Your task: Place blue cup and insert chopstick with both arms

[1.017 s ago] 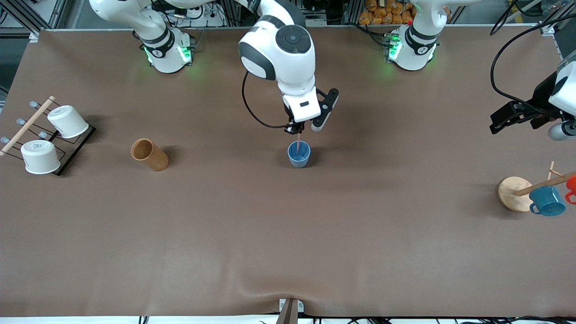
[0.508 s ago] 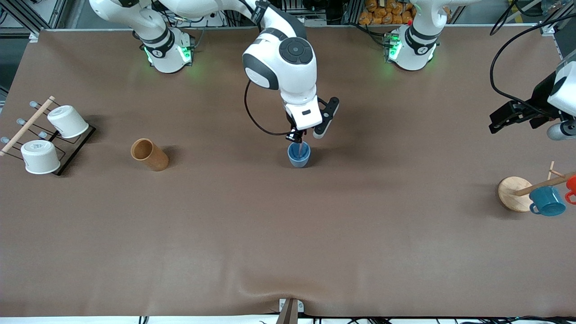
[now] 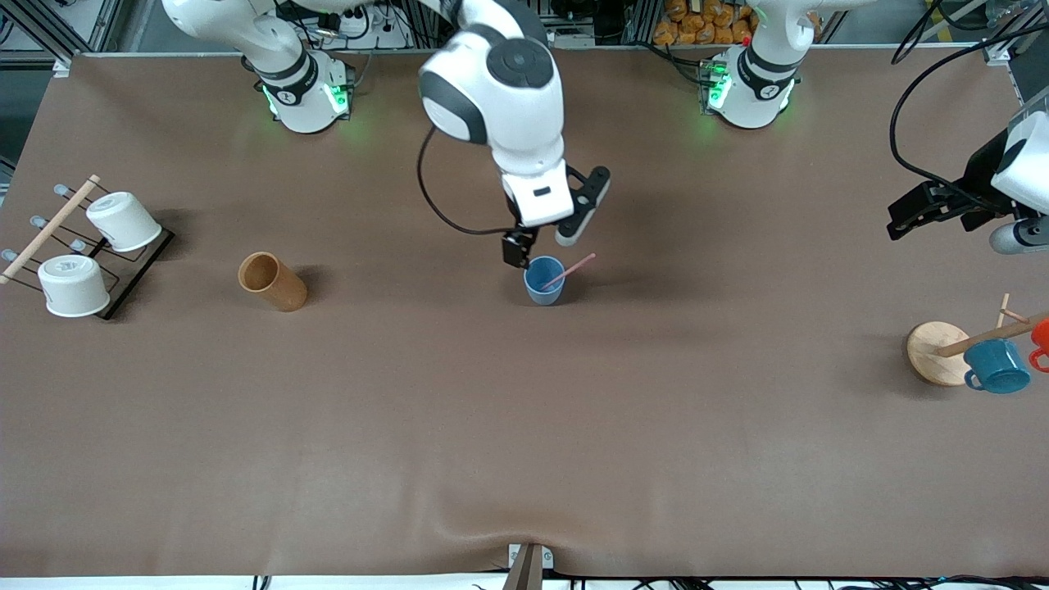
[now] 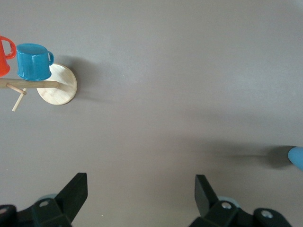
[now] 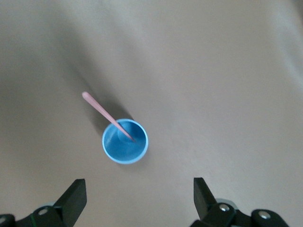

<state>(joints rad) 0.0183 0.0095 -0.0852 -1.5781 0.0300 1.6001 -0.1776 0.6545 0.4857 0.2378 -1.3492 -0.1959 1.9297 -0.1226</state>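
The blue cup stands upright mid-table. The pale-pink chopstick rests in it, its lower end inside and its upper end leaning over the rim toward the left arm's end. My right gripper hovers open and empty just above the cup. In the right wrist view the cup and chopstick lie clear of my open right gripper. My left gripper waits open and empty over the table at the left arm's end; the left wrist view shows it over bare table.
A brown cylindrical holder lies toward the right arm's end, with a wire rack of white cups past it. A wooden mug tree holds a teal mug and a red mug; it also shows in the left wrist view.
My right gripper opened, let go of the chopstick and rose slightly. The chopstick, held upright before, now leans in the cup. The left arm barely moved.
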